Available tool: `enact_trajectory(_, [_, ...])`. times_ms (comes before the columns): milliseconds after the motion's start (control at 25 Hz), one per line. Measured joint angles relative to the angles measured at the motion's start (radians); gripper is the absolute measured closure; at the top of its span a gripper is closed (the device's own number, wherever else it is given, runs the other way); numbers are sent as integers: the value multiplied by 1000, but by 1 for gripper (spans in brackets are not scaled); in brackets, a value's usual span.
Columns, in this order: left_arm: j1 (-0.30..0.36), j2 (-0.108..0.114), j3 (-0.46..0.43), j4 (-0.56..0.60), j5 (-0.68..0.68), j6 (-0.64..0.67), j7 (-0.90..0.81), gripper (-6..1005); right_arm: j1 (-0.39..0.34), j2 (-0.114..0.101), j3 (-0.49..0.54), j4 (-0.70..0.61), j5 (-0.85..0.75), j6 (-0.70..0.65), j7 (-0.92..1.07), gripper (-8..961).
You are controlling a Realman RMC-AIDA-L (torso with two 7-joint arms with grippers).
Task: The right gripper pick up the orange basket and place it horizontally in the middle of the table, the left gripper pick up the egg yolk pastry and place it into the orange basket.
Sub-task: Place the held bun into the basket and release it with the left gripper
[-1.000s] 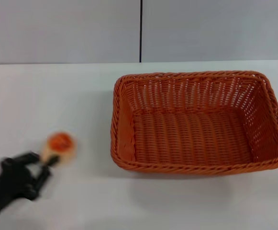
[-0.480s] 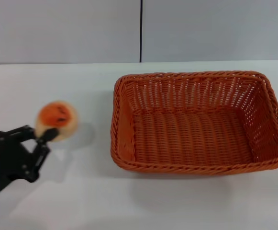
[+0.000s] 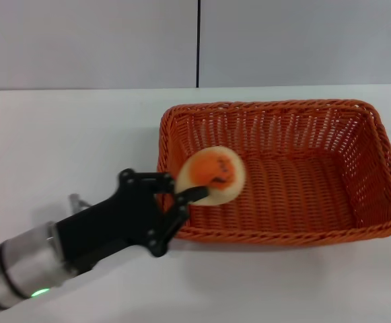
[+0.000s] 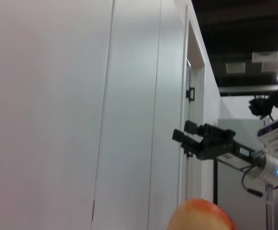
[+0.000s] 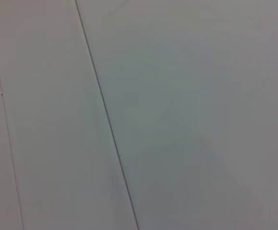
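The orange basket point(image 3: 303, 195) lies lengthwise on the white table point(image 3: 60, 141), right of centre. My left gripper point(image 3: 185, 192) reaches in from the lower left and is shut on the egg yolk pastry point(image 3: 212, 173). It holds the pastry, orange patch up, above the basket's near-left part. The pastry's top point(image 4: 201, 218) also shows at the edge of the left wrist view. Farther off in that view, the right gripper point(image 4: 191, 139) hangs raised in the air; the head view does not show it.
A grey wall with a dark vertical seam point(image 3: 198, 44) stands behind the table. Bare white tabletop lies left of the basket and in front of it. The right wrist view shows only wall panels.
The left gripper has carried the pastry up and to the right, from the table's left side to above the basket's near-left part. The basket has not moved.
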Motion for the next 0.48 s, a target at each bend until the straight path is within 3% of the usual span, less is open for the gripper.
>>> enact_trajectory(280, [-124, -1, -18, -145, -3, -250, 39, 941, -3, 0, 5, 19, -6, 14, 0, 502])
enact_trajectory(480, [-152, -1, -24, -177, -4, -327, 61, 924, -9, 1, 4, 26, -7, 15, 0, 502])
